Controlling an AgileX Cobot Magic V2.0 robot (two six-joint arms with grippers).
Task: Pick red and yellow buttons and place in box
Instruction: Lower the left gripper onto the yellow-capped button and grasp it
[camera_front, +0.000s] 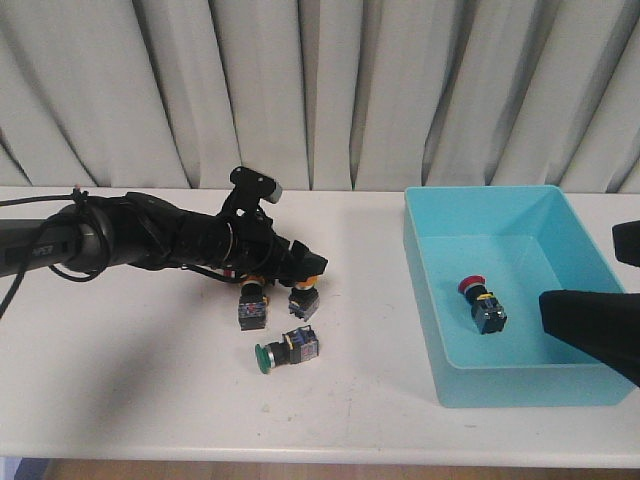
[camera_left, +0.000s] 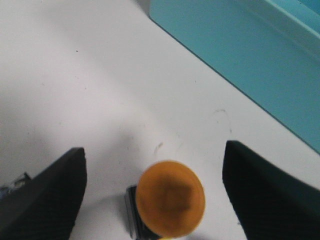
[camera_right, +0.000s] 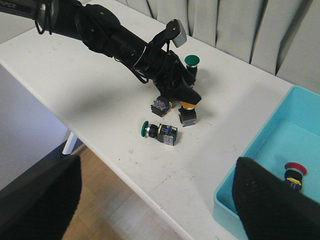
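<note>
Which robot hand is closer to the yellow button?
Left. The left gripper sits open around the yellow button; the right gripper is far off, over the blue box.

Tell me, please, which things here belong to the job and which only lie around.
Belong to the job:
- yellow button, between the open left gripper fingers
- red button, already in the box

Only lying around:
- green button on its side
- upright green button

Lab-style test bench: white table (camera_front: 120, 380), grey curtain (camera_front: 330, 90) backdrop, wood floor (camera_right: 120, 220)
</note>
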